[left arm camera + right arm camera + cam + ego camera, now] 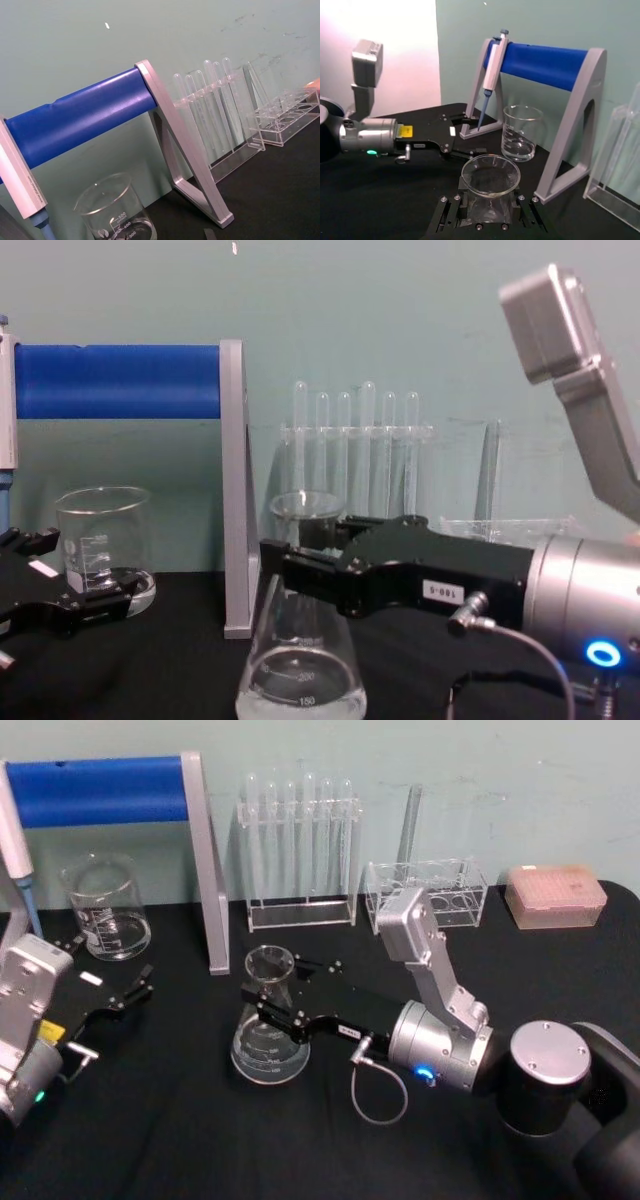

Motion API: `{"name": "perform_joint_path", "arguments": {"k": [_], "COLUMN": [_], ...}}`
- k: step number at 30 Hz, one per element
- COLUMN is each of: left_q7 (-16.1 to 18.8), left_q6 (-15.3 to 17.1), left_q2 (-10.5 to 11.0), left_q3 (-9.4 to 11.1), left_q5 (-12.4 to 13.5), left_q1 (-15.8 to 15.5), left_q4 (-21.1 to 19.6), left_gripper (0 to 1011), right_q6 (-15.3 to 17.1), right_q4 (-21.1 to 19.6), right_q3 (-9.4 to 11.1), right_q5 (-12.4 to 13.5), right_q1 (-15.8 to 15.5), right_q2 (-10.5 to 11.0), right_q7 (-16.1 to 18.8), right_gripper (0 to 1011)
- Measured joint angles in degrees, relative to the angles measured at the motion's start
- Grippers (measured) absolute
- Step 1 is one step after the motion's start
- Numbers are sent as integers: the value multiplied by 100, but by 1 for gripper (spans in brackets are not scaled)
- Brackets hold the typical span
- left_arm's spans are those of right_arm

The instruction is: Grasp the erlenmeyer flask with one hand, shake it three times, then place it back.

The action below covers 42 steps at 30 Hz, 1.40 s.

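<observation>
Because the narrow neck under the flared rim gives the surest hold for shaking, the right gripper point(283, 990) has its fingers clenched across the neck of the erlenmeyer flask point(268, 1045). The flask's wide base appears to hang above the desk point(180, 1120), near the middle. The left gripper point(112, 960) lies parked to the left, fingers spread.

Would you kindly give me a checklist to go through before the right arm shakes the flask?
1. Right gripper at the erlenmeyer flask neck: ok.
2. Hold on the neck secure: cannot tell.
3. Flask upright, base clear of the table: ok.
4. Left gripper open, parked apart by the beaker: ok.
5. Shaking room beside the stand leg: cannot tell.
</observation>
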Motion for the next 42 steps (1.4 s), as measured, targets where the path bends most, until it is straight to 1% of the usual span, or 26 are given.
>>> {"name": "perform_joint_path", "arguments": {"k": [13,26,42], "left_q7": [0,0,0], "left_q6": [0,0,0], "left_q2": [0,0,0], "left_q3": [0,0,0], "left_q5": [0,0,0], "left_q1": [0,0,0], "left_q4": [0,0,0], "left_gripper": [1001,1001,1001], "right_q6": [-202,-177,-93], "right_q4": [319,443,450], "right_q3": [57,64,65], "right_q5": [-58,-129,-167], "right_q1": [-91,-124,-159], "right_q2": [-176,-224,-242], "right_q7": [-78,-64,-54], "right_gripper": [449,449,449]}}
